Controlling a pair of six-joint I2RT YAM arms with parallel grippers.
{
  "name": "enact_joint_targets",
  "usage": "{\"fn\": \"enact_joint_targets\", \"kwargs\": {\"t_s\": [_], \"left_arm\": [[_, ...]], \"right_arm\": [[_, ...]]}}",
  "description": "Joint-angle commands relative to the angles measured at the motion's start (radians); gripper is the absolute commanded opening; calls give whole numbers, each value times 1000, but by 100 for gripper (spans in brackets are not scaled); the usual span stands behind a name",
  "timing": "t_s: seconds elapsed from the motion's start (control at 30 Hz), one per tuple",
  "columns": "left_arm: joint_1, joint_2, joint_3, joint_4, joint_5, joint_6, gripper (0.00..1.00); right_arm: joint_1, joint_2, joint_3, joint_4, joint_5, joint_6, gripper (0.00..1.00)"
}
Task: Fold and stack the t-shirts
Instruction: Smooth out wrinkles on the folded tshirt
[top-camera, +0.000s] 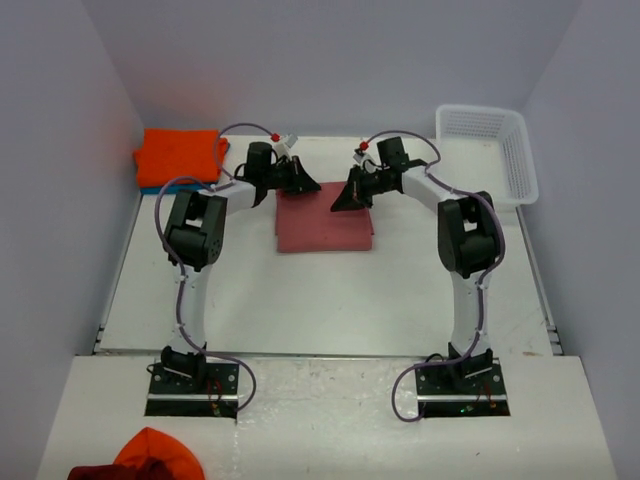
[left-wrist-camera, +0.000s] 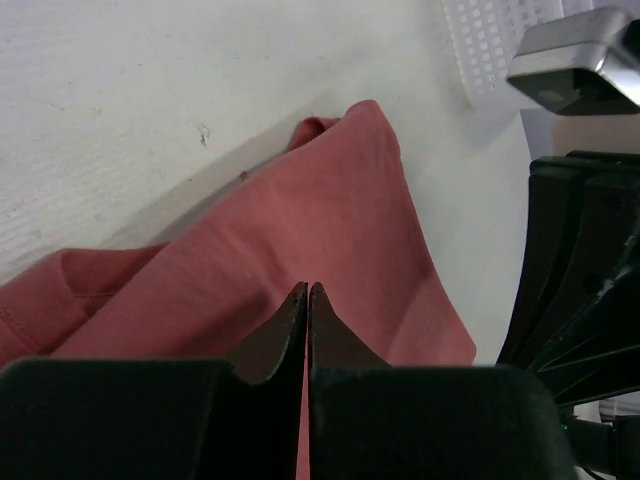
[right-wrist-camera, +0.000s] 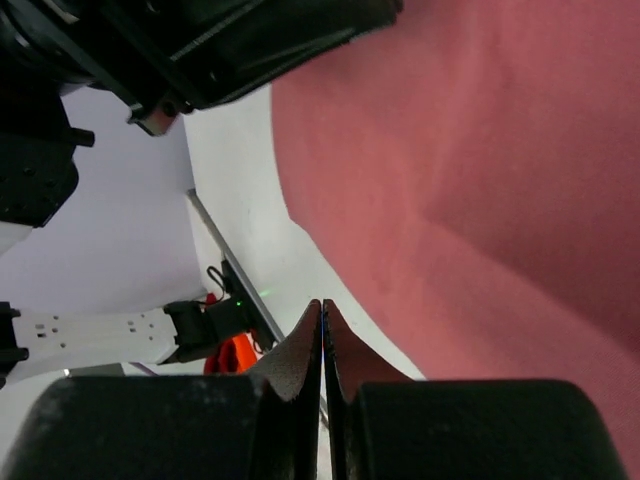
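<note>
The salmon-red shirt (top-camera: 325, 225) lies on the white table (top-camera: 300, 300), to the left of the white basket (top-camera: 520, 165) and a little nearer the arms than it, already flattened into a rough rectangle. The left gripper (left-wrist-camera: 307, 292) and the right gripper (right-wrist-camera: 322, 308) both sit at the shirt's edge on the side level with the basket, close to each other. Each has its jaws pressed fully together. The wrist views do not show whether a pinch of cloth is caught between them. The shirt looks light, soft and limp, so it will likely sag, drag and slide open if lifted by one point. The sounder hold would be through all layers at two corners of the same edge, so the fold travels as one piece. The cloth is thin, so the fingertips must go right down to the table to catch it. An orange shirt (top-camera: 180, 152) sits folded on a teal one (top-camera: 150, 188) far to the left of the basket, against the left wall, and appears to be the stack to join. The left arm's own elbow and its purple cable (top-camera: 180, 300) stand between the red shirt and that stack. With the two wrists so near each other, a sideways carry risks them bumping. The basket itself is well apart from that path.
</note>
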Motion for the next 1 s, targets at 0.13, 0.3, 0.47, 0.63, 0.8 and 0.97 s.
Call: {"fn": "enact_joint_targets", "kwargs": {"t_s": [0.13, 0.3, 0.47, 0.63, 0.8, 0.97], "left_arm": [[53, 98, 108, 87, 92, -48, 0], [87, 115, 129, 24, 63, -16, 0], [116, 184, 233, -57, 80, 10, 0], [134, 252, 336, -148, 44, 40, 0], [145, 271, 329, -162, 34, 30, 0], [145, 218, 286, -177, -18, 67, 0]], "right_arm": [[-2, 82, 61, -108, 48, 18, 0], [-2, 62, -22, -125, 153, 25, 0], [0, 13, -120, -107, 269, 48, 0], [0, -42, -196, -119, 351, 94, 0], [0, -90, -225, -125, 401, 116, 0], [1, -82, -196, -84, 332, 18, 0]]}}
